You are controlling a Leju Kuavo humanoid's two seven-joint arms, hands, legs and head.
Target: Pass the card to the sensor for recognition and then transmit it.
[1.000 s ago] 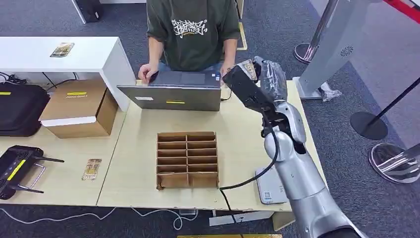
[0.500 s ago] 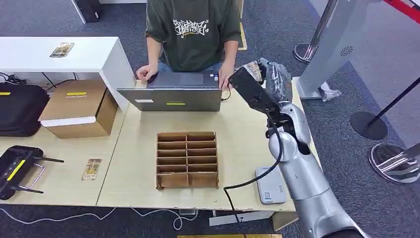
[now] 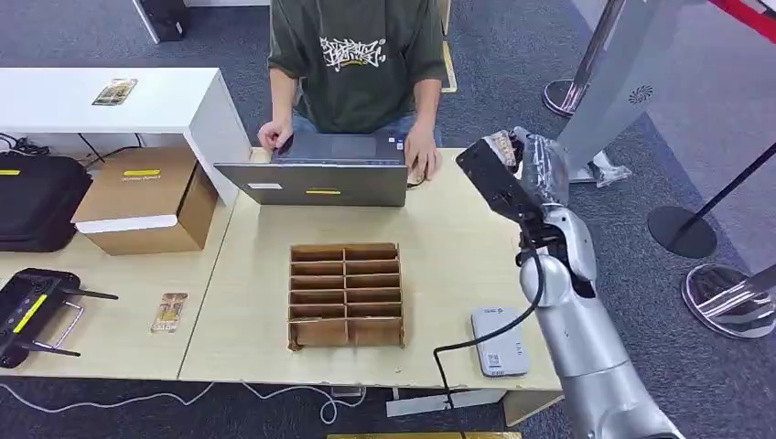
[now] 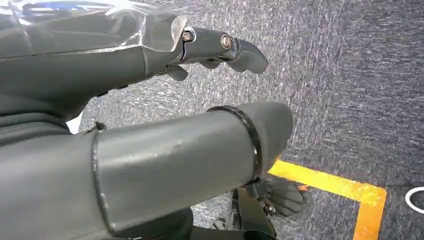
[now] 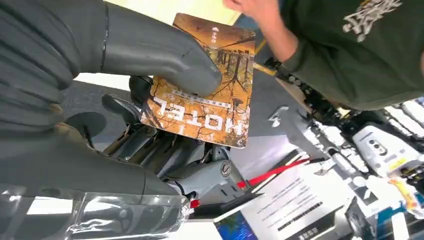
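My right hand (image 3: 518, 174) is raised above the table's far right corner and holds an orange-brown card (image 3: 501, 144) printed "HOTEL". In the right wrist view the thumb (image 5: 165, 55) presses the card (image 5: 212, 95) against the dark fingers beneath it. The sensor (image 3: 500, 340), a flat grey-white box, lies on the table near the front right edge, well below the hand. My left hand (image 4: 165, 100) hangs over grey carpet with its fingers apart and nothing in them.
A cardboard divider tray (image 3: 346, 294) sits mid-table. Behind it a person (image 3: 352, 55) has both hands at an open laptop (image 3: 320, 171). A second card (image 3: 169, 312), a cardboard box (image 3: 142, 197) and a black controller (image 3: 27, 311) lie on the left.
My right arm has swung to the right with the card, away from the laptop and the person's hand. The sensor, half hidden by the arm before, now lies fully in sight.
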